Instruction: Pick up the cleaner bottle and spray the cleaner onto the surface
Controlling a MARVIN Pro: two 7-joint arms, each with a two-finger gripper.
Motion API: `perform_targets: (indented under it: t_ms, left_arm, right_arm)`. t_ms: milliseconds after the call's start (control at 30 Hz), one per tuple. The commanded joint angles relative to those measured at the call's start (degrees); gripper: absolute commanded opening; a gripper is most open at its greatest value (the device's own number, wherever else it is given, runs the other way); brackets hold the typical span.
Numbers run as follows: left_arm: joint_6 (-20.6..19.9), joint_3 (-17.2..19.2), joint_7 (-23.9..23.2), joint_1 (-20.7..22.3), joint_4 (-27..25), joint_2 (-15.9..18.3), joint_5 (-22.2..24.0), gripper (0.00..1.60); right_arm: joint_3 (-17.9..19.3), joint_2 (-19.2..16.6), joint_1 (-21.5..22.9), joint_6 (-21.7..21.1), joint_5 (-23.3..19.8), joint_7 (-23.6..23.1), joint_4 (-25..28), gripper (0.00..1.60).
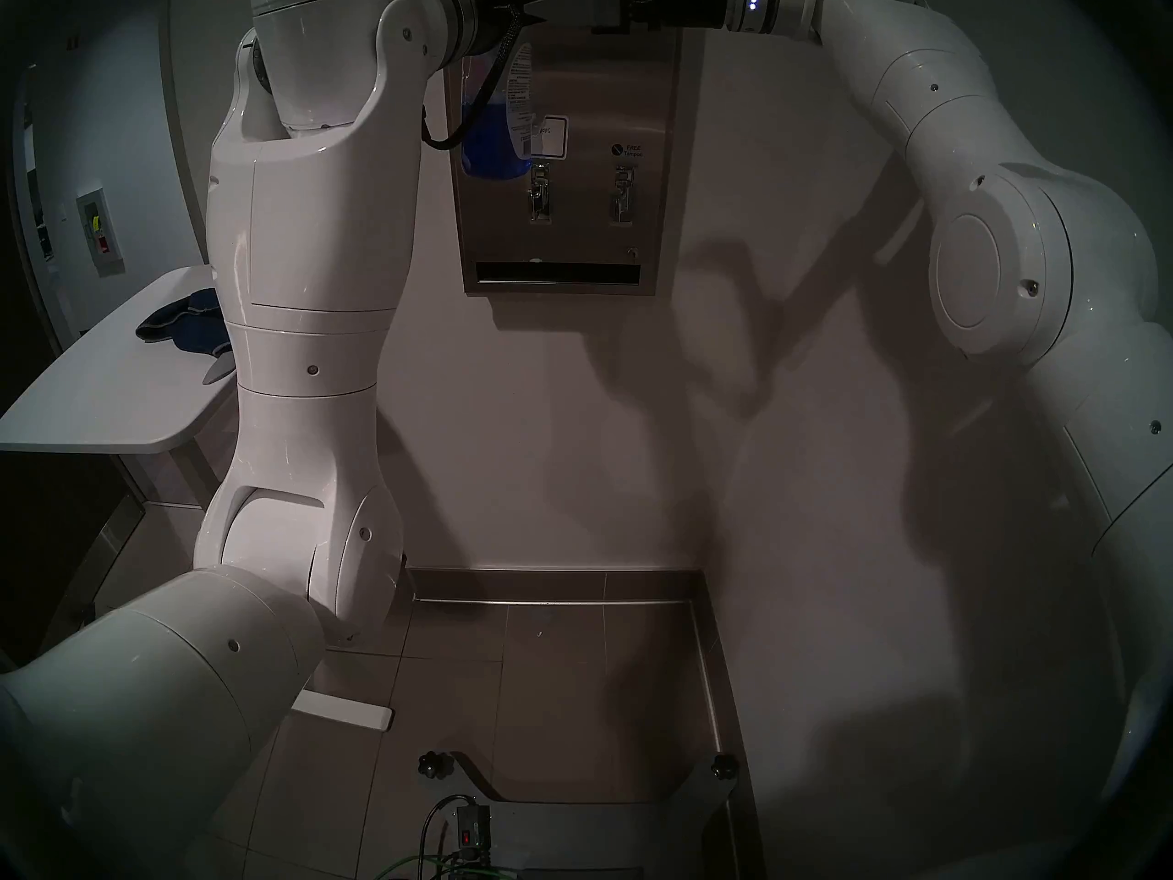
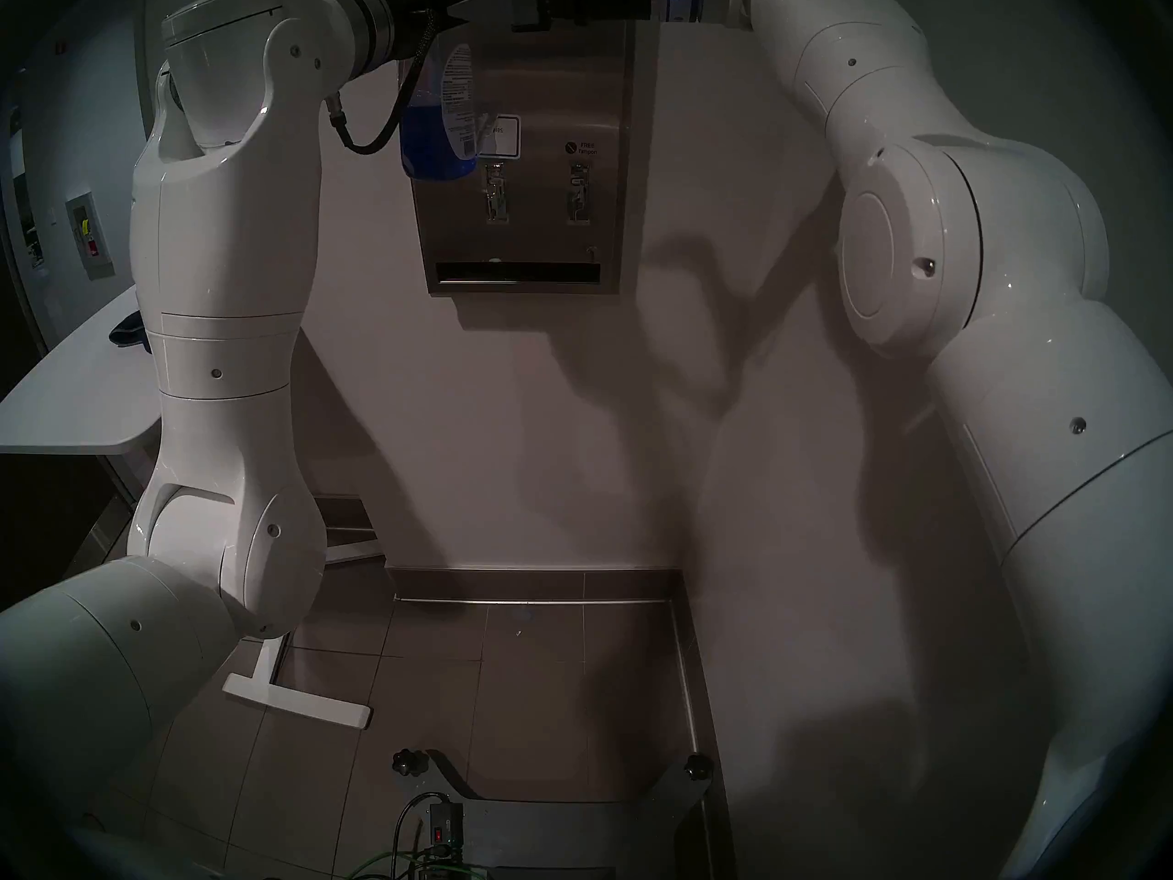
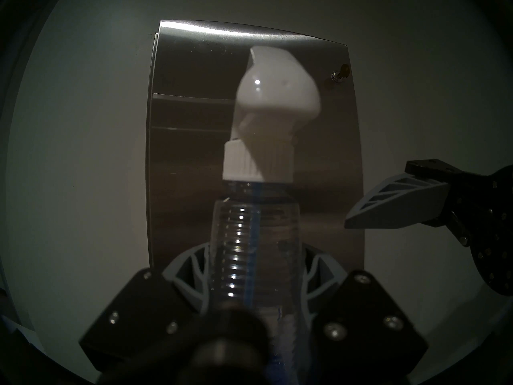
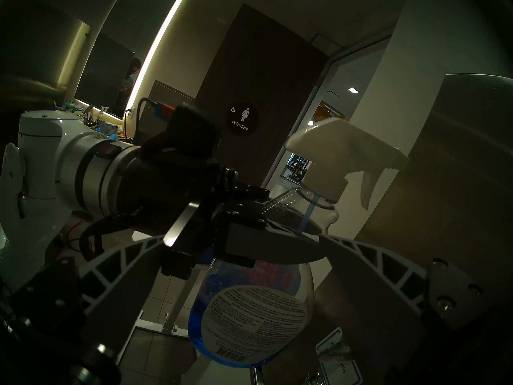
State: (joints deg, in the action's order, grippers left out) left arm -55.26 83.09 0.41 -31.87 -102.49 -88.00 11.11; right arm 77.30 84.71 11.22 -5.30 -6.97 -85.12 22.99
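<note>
The cleaner bottle (image 1: pixel 492 142) (image 2: pixel 435 136) hangs upright in front of the upper left of the surface, a steel wall dispenser (image 1: pixel 603 97) (image 2: pixel 571 85) (image 3: pixel 188 126). Blue cleaner (image 4: pixel 194 329) fills the bottle's lower part. My left gripper (image 1: pixel 523 9) (image 3: pixel 254 262) is shut on the clear ribbed neck, below the white trigger head (image 3: pixel 274 90) (image 4: pixel 341 151), whose nozzle faces the steel. My right gripper (image 1: pixel 603 2) (image 4: pixel 244 237) stands open just right of the bottle's neck, not touching it; one of its fingers (image 3: pixel 388 206) shows at the right of the left wrist view.
A white table (image 1: pixel 95 402) with a dark blue cloth (image 1: pixel 184 326) stands at the left, behind my left arm. Two lever knobs (image 1: pixel 539 193) and a dark slot (image 1: pixel 558 272) sit lower on the dispenser. A door with a WOMEN sign (image 4: pixel 243 117) is beyond.
</note>
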Motion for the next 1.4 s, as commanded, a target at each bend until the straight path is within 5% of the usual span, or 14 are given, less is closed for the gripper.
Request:
perform_targets:
  t_ms: [0, 1367]
  left_arm:
    - [0.3, 0.0, -0.2, 3.6, -2.4, -0.2, 0.2, 0.0]
    - [0.3, 0.1, -1.2, 4.0, -2.7, 0.0, 0.1, 0.0]
  right_arm:
    - [1.2, 0.4, 5.8, 0.8, -0.3, 3.0, -0.7, 1.6]
    - [4.2, 4.2, 10.0, 7.8, -0.6, 10.3, -10.4, 1.6]
